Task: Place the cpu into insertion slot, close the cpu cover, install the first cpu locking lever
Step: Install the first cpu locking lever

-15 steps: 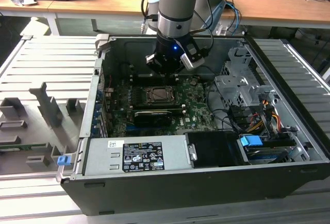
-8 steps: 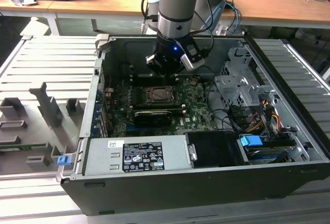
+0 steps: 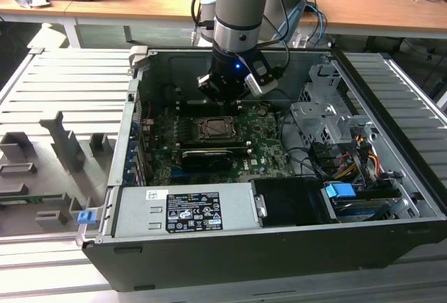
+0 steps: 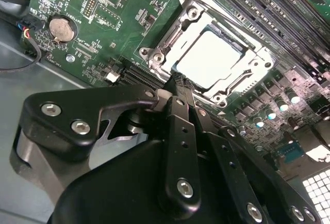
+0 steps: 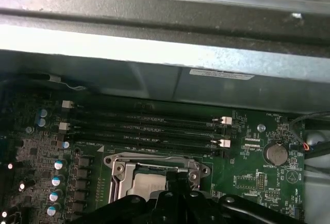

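Note:
The cpu [image 4: 211,59] lies flat in the socket of the green motherboard [image 4: 103,22], its pale metal top catching the light. The cpu cover [image 4: 166,43], a grey metal frame, is down around it, with the chip visible through the window. My gripper [image 4: 178,81] is shut, its black fingertips together at the socket's edge with nothing visible between them. In the first wrist view the gripper [image 5: 175,184] overlaps the socket's near side and the cpu [image 5: 147,185]. In the exterior view the gripper [image 3: 223,97] hangs just behind the socket [image 3: 216,130], inside the open computer case [image 3: 279,261].
Memory slots [image 5: 149,128] run beside the socket, and a coin battery [image 5: 275,154] sits near them. A black card [image 3: 206,155] lies in front of the socket. A drive cage [image 3: 328,118], cables [image 3: 349,156] and the power supply [image 3: 188,209] crowd the case.

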Robot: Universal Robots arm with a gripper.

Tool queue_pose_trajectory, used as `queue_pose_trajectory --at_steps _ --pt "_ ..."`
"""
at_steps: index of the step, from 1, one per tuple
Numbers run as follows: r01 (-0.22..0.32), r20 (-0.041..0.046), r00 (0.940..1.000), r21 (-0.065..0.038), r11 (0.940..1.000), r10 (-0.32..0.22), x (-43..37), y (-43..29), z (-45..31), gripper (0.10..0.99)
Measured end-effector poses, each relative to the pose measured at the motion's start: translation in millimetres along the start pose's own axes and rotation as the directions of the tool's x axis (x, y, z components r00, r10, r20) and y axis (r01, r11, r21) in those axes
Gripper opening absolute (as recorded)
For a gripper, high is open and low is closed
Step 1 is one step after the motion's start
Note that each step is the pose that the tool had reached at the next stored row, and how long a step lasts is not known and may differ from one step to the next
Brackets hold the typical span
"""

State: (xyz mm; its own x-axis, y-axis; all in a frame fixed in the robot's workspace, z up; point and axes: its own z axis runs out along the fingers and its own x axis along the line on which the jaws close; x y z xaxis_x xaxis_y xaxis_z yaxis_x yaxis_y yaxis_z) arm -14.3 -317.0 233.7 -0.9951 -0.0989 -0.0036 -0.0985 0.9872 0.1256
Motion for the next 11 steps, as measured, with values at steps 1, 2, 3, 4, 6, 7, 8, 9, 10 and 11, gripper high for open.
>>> queue_pose_trajectory --at_steps 1,2,3,4,6,7,8,9,10,11 --pt "0.0 0.0 1.0 0.0 1.0 0.0 0.0 -0.3 0.0 0.106" --pt "0.0 0.0001 1.0 0.0 1.0 0.0 0.1 -0.6 0.0 0.106" --pt "0.0 0.0 1.0 0.0 1.0 0.0 0.1 -0.9 -0.1 0.106" --pt "0.0 0.0 1.0 0.0 1.0 0.0 0.1 -1.1 -0.1 0.106" --pt "0.0 0.0 1.0 0.0 1.0 0.0 0.2 -1.8 -0.2 0.106" --pt "0.0 0.0 1.0 0.0 1.0 0.0 0.2 -2.0 -0.2 0.106" --pt "0.0 0.0 1.0 0.0 1.0 0.0 0.2 -2.3 -0.3 0.106" --pt "0.0 0.0 1.0 0.0 1.0 0.0 0.3 -2.5 -0.3 0.106" --pt "0.0 0.0 1.0 0.0 1.0 0.0 0.3 -2.8 -0.3 0.106" --pt "0.0 0.0 1.0 0.0 1.0 0.0 0.3 -3.0 -0.4 0.106"
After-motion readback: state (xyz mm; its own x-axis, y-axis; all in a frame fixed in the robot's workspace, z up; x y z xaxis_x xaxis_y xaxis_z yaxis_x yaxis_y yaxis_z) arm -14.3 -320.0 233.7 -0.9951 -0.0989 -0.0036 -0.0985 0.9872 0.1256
